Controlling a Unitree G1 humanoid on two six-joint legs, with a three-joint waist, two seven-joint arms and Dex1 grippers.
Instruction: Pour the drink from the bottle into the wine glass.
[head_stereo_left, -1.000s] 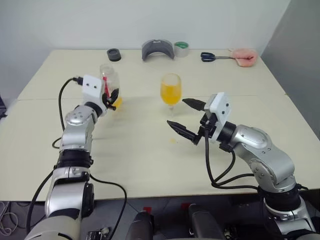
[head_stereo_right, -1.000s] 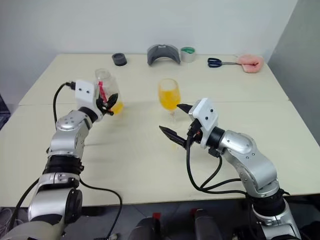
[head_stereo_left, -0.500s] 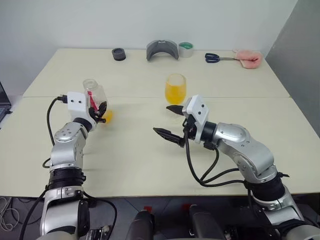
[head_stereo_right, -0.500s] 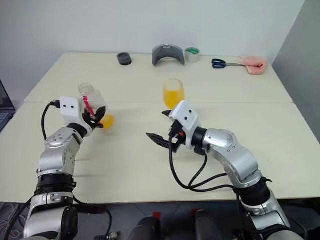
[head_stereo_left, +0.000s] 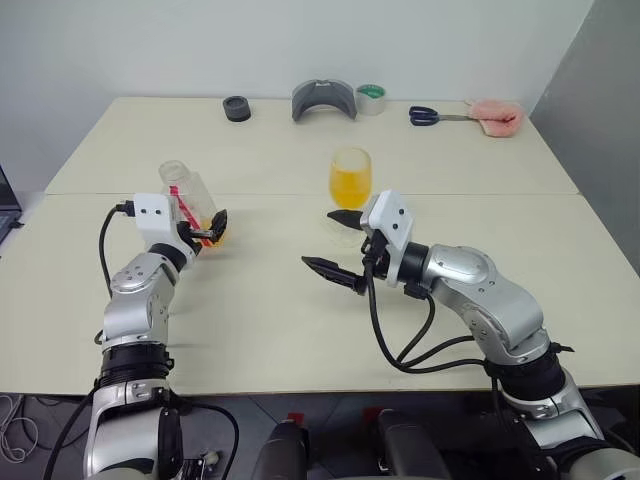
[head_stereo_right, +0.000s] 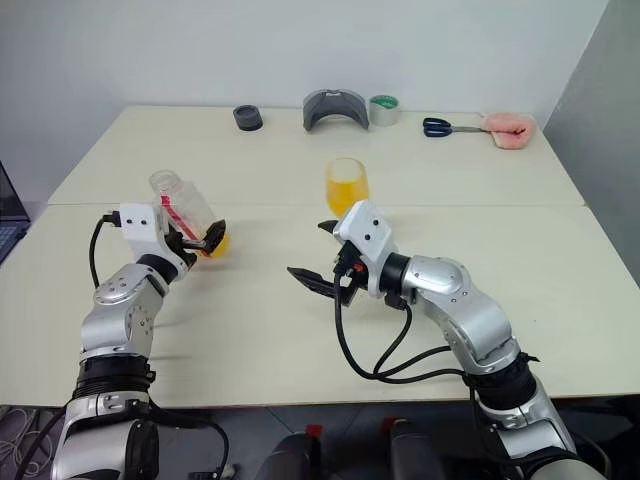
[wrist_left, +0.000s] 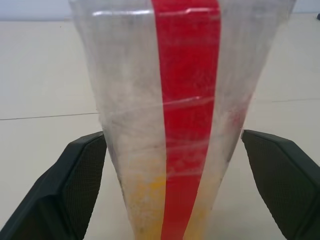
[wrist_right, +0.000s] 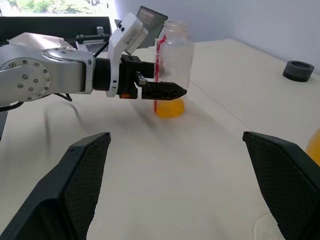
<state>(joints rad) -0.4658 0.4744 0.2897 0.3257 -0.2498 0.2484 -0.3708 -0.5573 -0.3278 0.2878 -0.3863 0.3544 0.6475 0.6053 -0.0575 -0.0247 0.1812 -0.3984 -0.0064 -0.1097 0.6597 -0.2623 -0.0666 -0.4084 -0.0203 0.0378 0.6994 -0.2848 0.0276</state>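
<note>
Bottle (wrist_left: 170, 125) down on table (head_stereo_left: 300, 320) between spread left gripper (head_stereo_left: 209, 228) fingers, nearly empty with drink dregs at base, right gripper (head_stereo_left: 335, 245) wide open holding nothing, glass (head_stereo_left: 350, 178) beyond it well filled, so pour looks done, only retreat left.

Wide bare table (head_stereo_left: 270, 300) between the bottle (head_stereo_left: 192, 200) and the wine glass (head_stereo_left: 350, 178), open to passage. Left of the glass, the bottle stands between the spread fingers of the left gripper (head_stereo_left: 207, 232), a gap on each side. Just before the glass, the right gripper (head_stereo_left: 336, 245), fingers apart, blocking the near approach. Well behind the glass along the far edge: black ring (head_stereo_left: 237, 108), grey curved piece (head_stereo_left: 324, 99), tape roll (head_stereo_left: 371, 97), scissors (head_stereo_left: 432, 116), pink object (head_stereo_left: 495, 114).
</note>
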